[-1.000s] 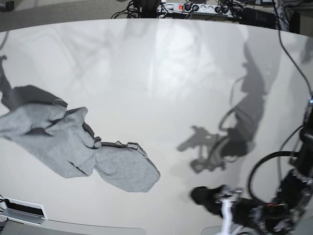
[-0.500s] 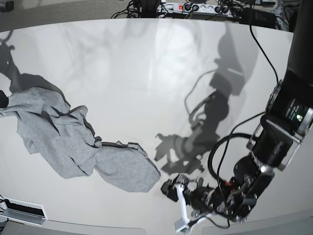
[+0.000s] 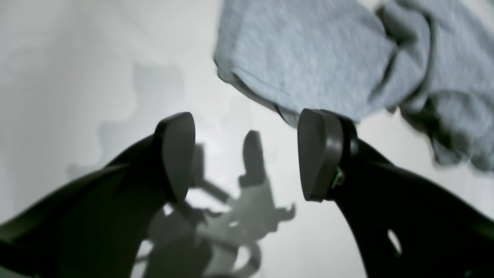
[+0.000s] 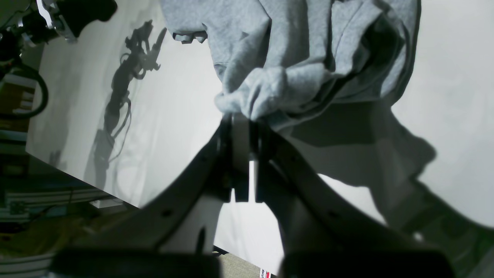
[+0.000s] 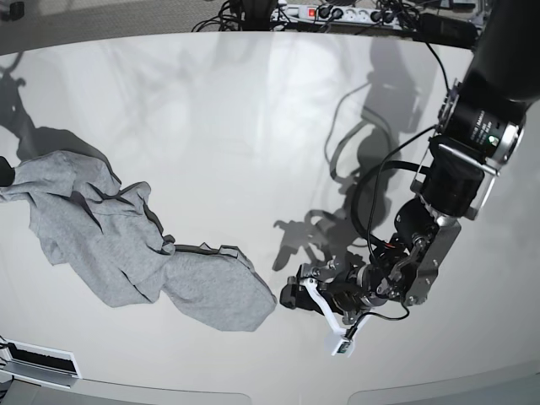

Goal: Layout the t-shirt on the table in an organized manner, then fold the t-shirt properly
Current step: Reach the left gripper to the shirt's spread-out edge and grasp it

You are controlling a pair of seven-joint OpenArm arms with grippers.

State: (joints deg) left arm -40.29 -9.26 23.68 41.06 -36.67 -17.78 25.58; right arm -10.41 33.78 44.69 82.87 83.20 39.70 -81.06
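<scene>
Room lay wide across the table [image 5: 253, 126]: its glossy white top ran bare from the middle to the far curved edge, and only arm shadows crossed it. The near edge curved just below the cloth and below my left arm.

My left gripper [image 5: 291, 297] hung low over the table with its jaws standing wide apart, nothing between them. In the left wrist view its two dark pads [image 3: 175, 154] framed bare tabletop, and the nearest hem of the t-shirt [image 5: 126, 245] lay just beyond the fingertips, near but apart from them. In the base view the same corner of grey cloth ended just beside the gripper's tip, with a thin strip of white between.

My right gripper [image 4: 243, 127] was clamped tight on a bunched fold of the t-shirt, the jaws nearly meeting with the knit squeezed out above them. From that pinch the cloth hung and spread in loose folds, casting a dark shadow on the table.

The t-shirt lay crumpled at the base view's left side, one lobe reaching toward the middle. Beyond the far edge sat a power strip [image 5: 337, 13] and tangled cables; a white box [image 5: 38, 361] stood at the near left corner.
</scene>
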